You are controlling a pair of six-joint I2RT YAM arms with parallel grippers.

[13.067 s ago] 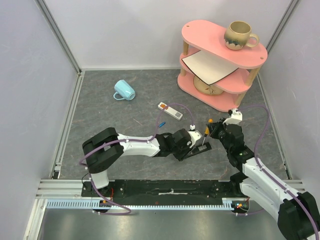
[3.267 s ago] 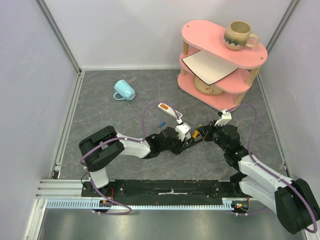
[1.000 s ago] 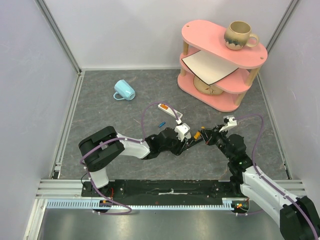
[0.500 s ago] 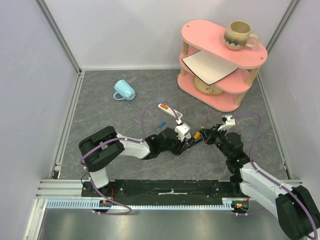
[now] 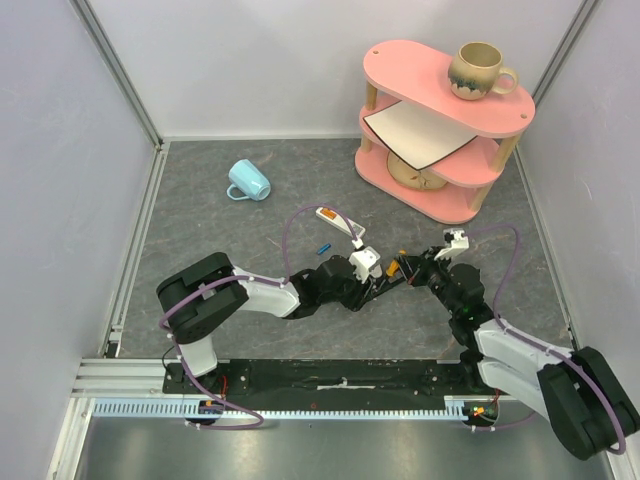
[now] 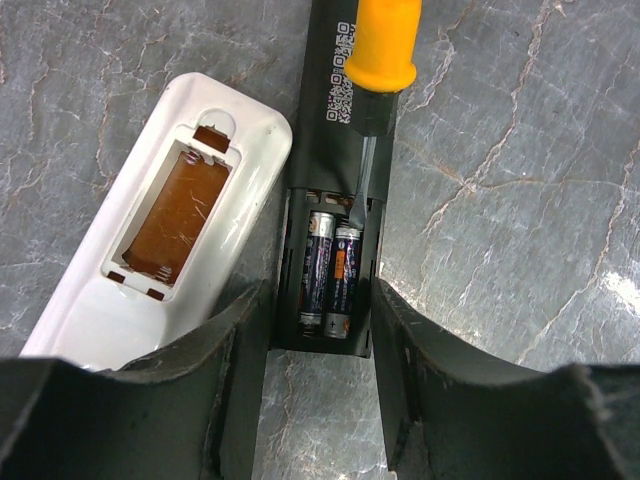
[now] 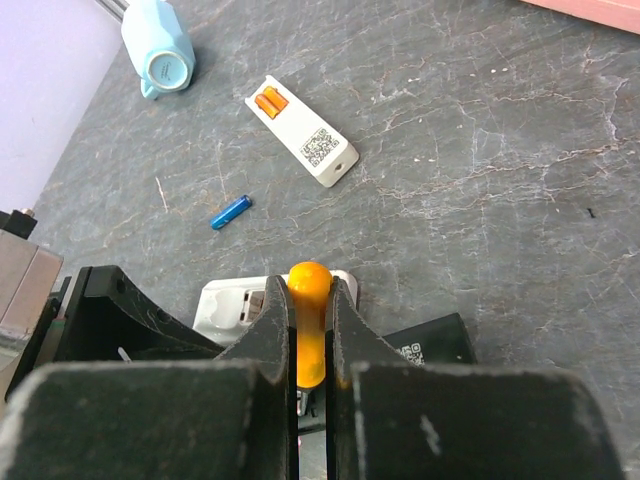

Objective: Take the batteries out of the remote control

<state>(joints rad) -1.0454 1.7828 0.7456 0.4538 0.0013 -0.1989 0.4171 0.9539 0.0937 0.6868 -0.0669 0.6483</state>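
Observation:
In the left wrist view a black remote (image 6: 335,110) lies back-up with its compartment open and two dark blue and orange batteries (image 6: 332,268) inside. My left gripper (image 6: 322,305) is part open around the remote's end, one finger on each side. My right gripper (image 7: 310,300) is shut on an orange-handled screwdriver (image 7: 308,325). Its metal shaft (image 6: 362,180) reaches into the compartment at the batteries' top ends. In the top view the left gripper (image 5: 378,286) and the right gripper (image 5: 405,270) meet at mid-table. A loose blue battery (image 7: 230,212) lies on the table.
A white remote (image 6: 160,230) with an empty compartment lies against the black one. Another white remote (image 7: 302,145) holding orange batteries lies further off. A light blue mug (image 5: 248,181) lies on its side at the back left. A pink shelf (image 5: 505,115) with a mug stands at the back right.
My right gripper has edged a little left towards the left gripper with the screwdriver over the last second. The left gripper and the remotes have stayed put.

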